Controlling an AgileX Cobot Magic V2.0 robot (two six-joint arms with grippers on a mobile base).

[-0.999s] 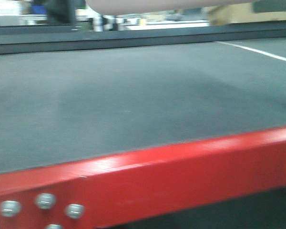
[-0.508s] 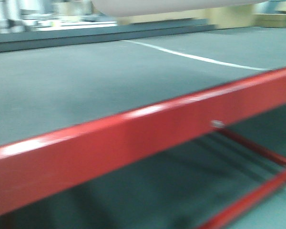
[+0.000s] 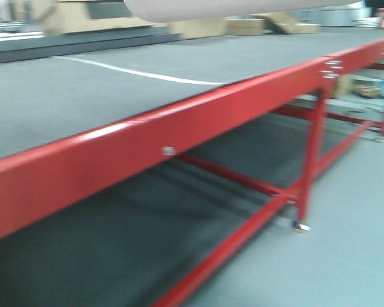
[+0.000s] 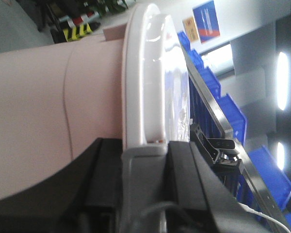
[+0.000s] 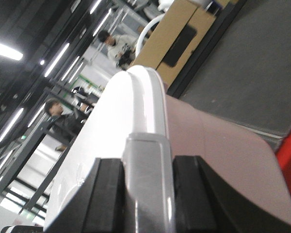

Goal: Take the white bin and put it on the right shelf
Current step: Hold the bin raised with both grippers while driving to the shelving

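Gripping the white bin at opposite sides, the two arms hold it up near the red-framed table, so that only its pale underside shows along the top edge of the front view. The left gripper is closed over the tub's rim, its black pads sitting either side of the glossy lid edge, which runs straight up out of the jaws. The right gripper is clamped the same way on the other rim, with the tub's wall falling away to its right. The bin is a pale beige-pink tub with rounded corners, a faint moulded line across its side and a shiny white lid. Lower in the front view lies the table's grey mat, crossed by a white line. Past the left gripper a steel rail runs beside blue bins; past the right one stand cardboard boxes and two people.
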